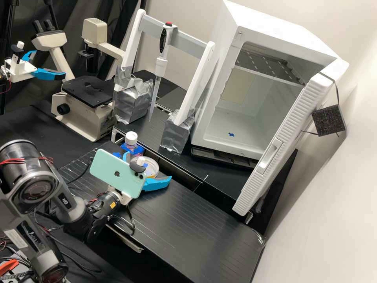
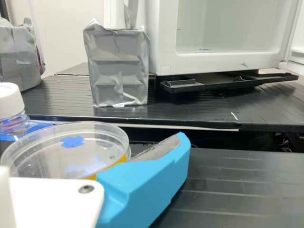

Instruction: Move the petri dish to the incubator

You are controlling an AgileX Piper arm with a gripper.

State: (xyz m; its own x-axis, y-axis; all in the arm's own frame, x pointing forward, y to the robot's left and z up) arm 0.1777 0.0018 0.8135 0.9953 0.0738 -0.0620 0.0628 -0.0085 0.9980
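petri dish (image 1: 151, 169): at the mouth of the gripper (image 1: 149, 166), on the front bench side; round, so no long axis to match.
gripper: cannot tell if it has clamped the dish or merely surrounds it.
bottle (image 1: 131, 138): close by, at the dish's eleven o'clock in the high view.
incubator (image 1: 211, 118): door open, well apart at two o'clock; the likely carry, given a sure hold, goes up that way.

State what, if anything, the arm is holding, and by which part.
A clear round petri dish is at the blue gripper; whether its wall is held cannot be told.
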